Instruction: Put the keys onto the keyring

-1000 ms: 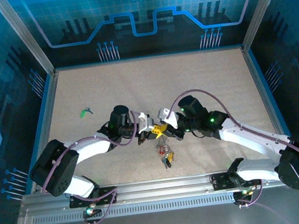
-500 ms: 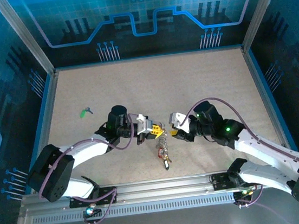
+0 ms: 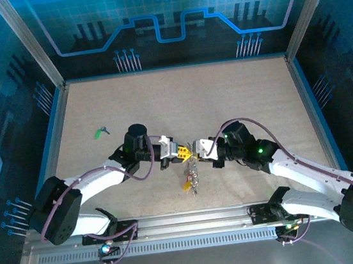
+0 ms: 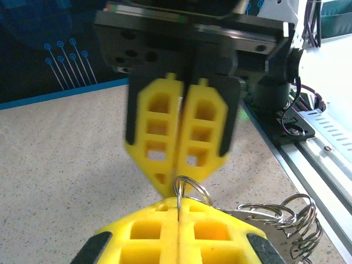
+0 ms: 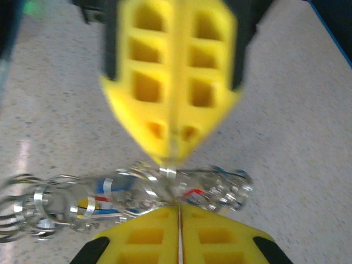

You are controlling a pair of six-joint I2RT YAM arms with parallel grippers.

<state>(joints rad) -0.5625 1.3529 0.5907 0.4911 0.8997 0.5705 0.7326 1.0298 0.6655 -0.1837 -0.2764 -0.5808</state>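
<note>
The keyring (image 3: 190, 173), a bunch of silvery rings, keys and coloured tags, hangs between my two grippers just above the table. My left gripper (image 3: 183, 153) is shut on a thin wire loop of the keyring (image 4: 187, 190), pinched at its yellow fingertips (image 4: 165, 212). My right gripper (image 3: 195, 149) faces it tip to tip, shut, and its own tips (image 5: 159, 217) meet at the keyring's bundle (image 5: 132, 190), seemingly nipping a loop. The left wrist view has more ring loops (image 4: 286, 214) trailing to the right. One key with a green tag (image 3: 101, 132) lies alone on the table, far left.
The speckled beige table (image 3: 179, 99) is walled by blue panels at the back and sides. A metal rail (image 3: 194, 223) with both arm bases runs along the near edge.
The right gripper drew back to the right half a second ago with its jaws shut, then returned to the left gripper's tips. The hanging bundle swung slightly left.
</note>
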